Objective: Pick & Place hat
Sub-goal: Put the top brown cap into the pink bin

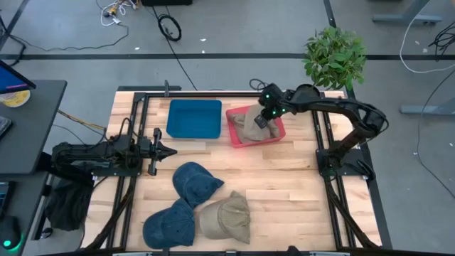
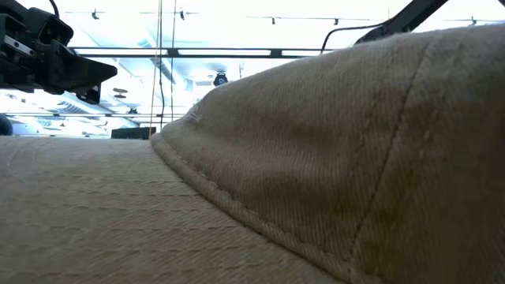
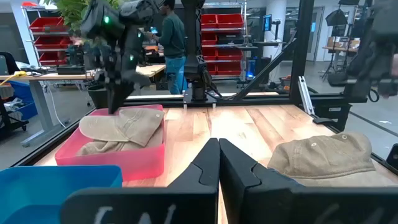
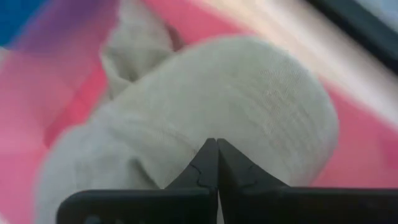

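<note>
Four hats: one tan hat (image 1: 249,126) lies in the pink bin (image 1: 279,134); a second tan hat (image 1: 226,217) and two blue hats (image 1: 195,183) (image 1: 169,225) lie on the table (image 1: 277,178) near its front edge.
Pink bin: sits at the back of the table, just beside the blue bin (image 1: 193,119), which is to its left in the high view.
Tan hat in bin: crumpled, filling most of the bin; in the left wrist view it (image 3: 121,127) rises a little above the pink wall (image 3: 112,158).
Right gripper (image 1: 261,119): reaches over the pink bin, directly above the tan hat; in the right wrist view the fingers (image 4: 205,163) meet at their tips, closed with no cloth seen between them, and the hat (image 4: 249,112) lies just beyond.
Left gripper (image 1: 169,151): waits over the left side of the table, pointing toward the middle; in the left wrist view its fingers (image 3: 208,163) are pressed together, holding nothing.
Front hats: the upper blue hat touches the lower blue hat and the tan one; the tan one lies right of the lower blue hat.
Low view: tan cloth (image 2: 316,173) fills the lower half and the right side, close to the lens.
Plant (image 1: 334,57): stands at the table's back right corner.
Person (image 3: 174,40): stands in the room beyond the table, seen in the left wrist view.
</note>
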Tool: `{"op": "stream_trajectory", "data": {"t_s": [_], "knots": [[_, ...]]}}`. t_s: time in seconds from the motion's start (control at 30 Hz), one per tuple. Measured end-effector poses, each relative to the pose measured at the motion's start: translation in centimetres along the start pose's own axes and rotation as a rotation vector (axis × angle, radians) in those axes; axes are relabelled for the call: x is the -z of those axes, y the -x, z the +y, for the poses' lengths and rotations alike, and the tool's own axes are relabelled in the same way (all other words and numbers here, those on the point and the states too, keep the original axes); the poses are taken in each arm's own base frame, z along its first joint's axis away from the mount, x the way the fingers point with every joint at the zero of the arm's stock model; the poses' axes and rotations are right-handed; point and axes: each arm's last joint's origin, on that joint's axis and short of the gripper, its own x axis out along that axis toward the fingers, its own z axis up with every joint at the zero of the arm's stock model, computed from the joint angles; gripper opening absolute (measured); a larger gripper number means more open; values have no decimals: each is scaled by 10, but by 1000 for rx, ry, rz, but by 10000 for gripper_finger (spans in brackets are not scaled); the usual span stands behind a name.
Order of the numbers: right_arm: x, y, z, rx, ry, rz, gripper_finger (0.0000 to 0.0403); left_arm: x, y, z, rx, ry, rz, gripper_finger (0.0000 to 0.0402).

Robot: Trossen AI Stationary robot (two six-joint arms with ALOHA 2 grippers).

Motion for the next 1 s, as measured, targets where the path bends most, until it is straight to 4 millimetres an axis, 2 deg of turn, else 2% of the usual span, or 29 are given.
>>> {"op": "stream_trajectory", "data": {"t_s": [0.2, 0.33, 0.53, 0.63, 0.87, 1.0], "knots": [[-3, 30, 13, -177, 119, -87, 0, 0, 0, 0, 0, 0, 0, 3], [6, 32, 25, -286, 215, -7, 0, 0, 0, 0, 0, 0, 0, 3], [23, 15, 37, -246, 314, 155, 0, 0, 0, 0, 0, 0, 0, 3], [24, -1, 38, -172, 286, 190, 0, 0, 0, 0, 0, 0, 0, 3], [31, -43, 36, -159, 249, 307, 0, 0, 0, 0, 0, 0, 0, 3], [33, -48, 36, -171, 235, 329, 0, 0, 0, 0, 0, 0, 0, 3]]}}
